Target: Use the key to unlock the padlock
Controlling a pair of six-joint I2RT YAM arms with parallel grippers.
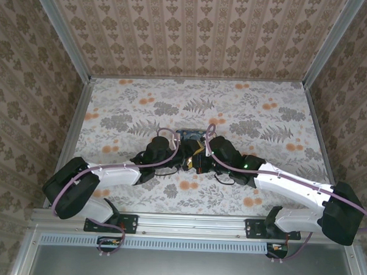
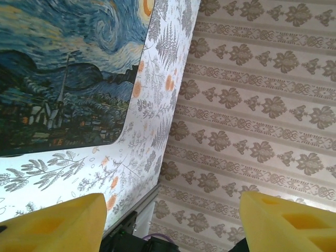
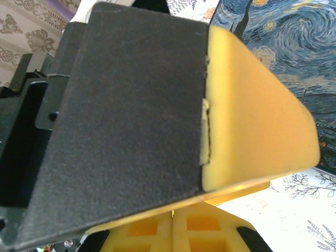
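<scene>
Top view: the two arms are seen reaching inward from the near edge of the floral table [image 1: 142,105], and the left gripper [image 1: 181,157] and right gripper [image 1: 202,158] are brought nose to nose at the table's middle. A blue swirl-painted tin [image 1: 193,135] lies flat just beyond them, partly covered by the wrists. A small yellow-orange patch is noted between the two grippers; it is too small to be identified. The place of the padlock therefore cannot be told from these views.

Left wrist view: the left gripper [image 2: 173,210] is shown with its jaws spread wide, the two yellow fingers [image 2: 58,223] being set at opposite lower corners with nothing held between them. The tin [image 2: 58,68] is seen at upper left, lying on the table [image 2: 152,131], apart from the fingers. A wallpapered wall [image 2: 262,105] is seen on the right.

Right wrist view: a yellow finger [image 3: 252,121] faced with a black pad [image 3: 126,121] is seen very close to the lens, with a yellow latticed part below it. It cannot be told to which gripper this finger belongs. The tin [image 3: 283,47] is visible behind it at upper right. The right gripper's jaws are pressed nearly together.
</scene>
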